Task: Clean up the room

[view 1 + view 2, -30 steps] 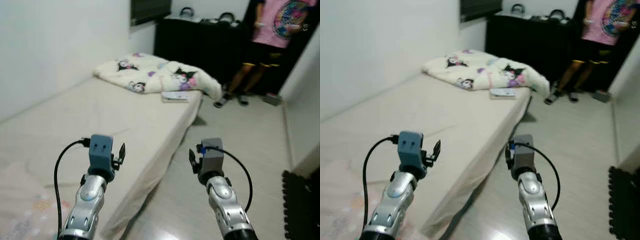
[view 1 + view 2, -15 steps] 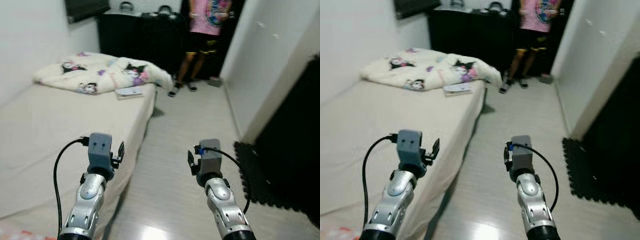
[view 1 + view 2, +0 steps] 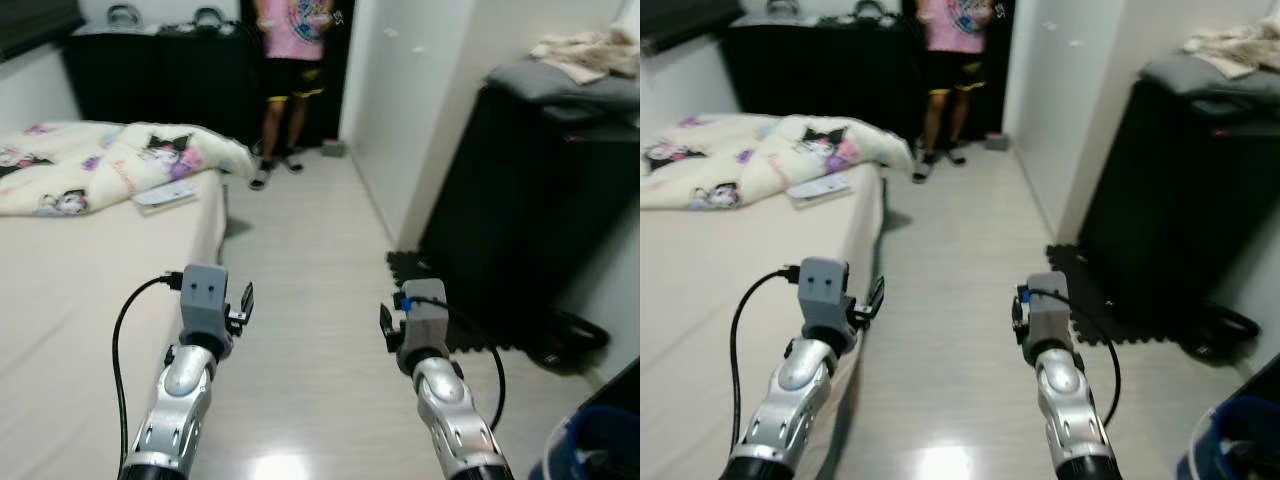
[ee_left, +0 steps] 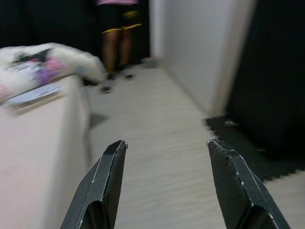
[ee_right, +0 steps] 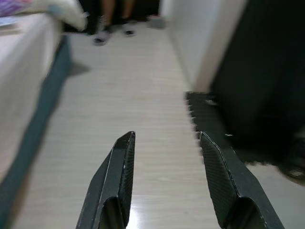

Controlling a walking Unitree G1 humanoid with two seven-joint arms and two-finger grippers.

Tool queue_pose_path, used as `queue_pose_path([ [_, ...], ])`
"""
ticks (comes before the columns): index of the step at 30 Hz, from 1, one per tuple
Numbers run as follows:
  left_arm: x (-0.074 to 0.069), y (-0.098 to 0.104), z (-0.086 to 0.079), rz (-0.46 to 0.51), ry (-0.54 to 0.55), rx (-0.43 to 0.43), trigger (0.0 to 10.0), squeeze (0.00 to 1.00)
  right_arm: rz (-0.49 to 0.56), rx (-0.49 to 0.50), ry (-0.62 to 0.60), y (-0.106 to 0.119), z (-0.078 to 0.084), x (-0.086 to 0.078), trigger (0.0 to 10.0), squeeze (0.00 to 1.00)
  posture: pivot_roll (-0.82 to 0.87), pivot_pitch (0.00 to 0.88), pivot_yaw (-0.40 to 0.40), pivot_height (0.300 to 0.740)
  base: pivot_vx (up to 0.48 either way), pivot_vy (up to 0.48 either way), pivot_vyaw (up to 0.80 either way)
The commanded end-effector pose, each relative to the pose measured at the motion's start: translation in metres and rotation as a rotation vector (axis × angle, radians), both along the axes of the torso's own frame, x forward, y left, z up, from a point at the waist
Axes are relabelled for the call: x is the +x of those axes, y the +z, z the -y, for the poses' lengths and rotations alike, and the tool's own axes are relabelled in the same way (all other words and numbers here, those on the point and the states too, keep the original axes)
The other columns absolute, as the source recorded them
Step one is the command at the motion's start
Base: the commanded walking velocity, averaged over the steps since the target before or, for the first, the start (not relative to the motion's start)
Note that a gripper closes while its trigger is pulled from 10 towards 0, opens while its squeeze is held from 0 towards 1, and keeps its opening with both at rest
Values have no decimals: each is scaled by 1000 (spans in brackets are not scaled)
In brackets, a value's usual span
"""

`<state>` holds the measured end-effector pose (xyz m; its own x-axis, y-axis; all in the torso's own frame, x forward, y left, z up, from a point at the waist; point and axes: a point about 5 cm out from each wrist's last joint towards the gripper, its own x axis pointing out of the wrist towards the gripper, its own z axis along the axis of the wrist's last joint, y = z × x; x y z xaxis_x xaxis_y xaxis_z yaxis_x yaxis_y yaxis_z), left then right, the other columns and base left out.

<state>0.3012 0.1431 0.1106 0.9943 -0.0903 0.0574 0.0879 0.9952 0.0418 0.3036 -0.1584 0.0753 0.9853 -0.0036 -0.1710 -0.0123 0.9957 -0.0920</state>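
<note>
View swung right: floor (image 3: 300, 300) beside bed (image 3: 80, 290).

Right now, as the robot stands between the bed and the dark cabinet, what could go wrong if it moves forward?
1. A person stands at the far end of the aisle; walking straight on could bring the robot too close.
2. The black floor mat by the dark cabinet has an edge that a foot might catch.
3. The left gripper and right gripper are both open and empty, held forward, and might brush the bed.
</note>
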Motion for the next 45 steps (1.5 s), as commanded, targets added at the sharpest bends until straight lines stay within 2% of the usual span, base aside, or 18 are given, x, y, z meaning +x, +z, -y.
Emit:
queue_pose_path([
  [1,1,-3,-2,-13,8,5,10000,0,-11,-4,-2,-2,0,-1,10000,0,23,0,-38,734,0,0,-800],
  [7,3,-1,-6,-15,22,10,10000,0,-13,-64,48,-9,1,-3,10000,0,27,0,-31,734,0,0,-400],
  [14,3,-1,-6,-13,31,-60,10000,0,25,-56,63,-6,-2,-3,10000,0,23,0,-23,734,0,0,0],
  [45,-1,-2,-9,-12,46,-76,10000,0,40,-23,78,-6,-8,-3,10000,0,31,0,-40,734,347,0,0],
])
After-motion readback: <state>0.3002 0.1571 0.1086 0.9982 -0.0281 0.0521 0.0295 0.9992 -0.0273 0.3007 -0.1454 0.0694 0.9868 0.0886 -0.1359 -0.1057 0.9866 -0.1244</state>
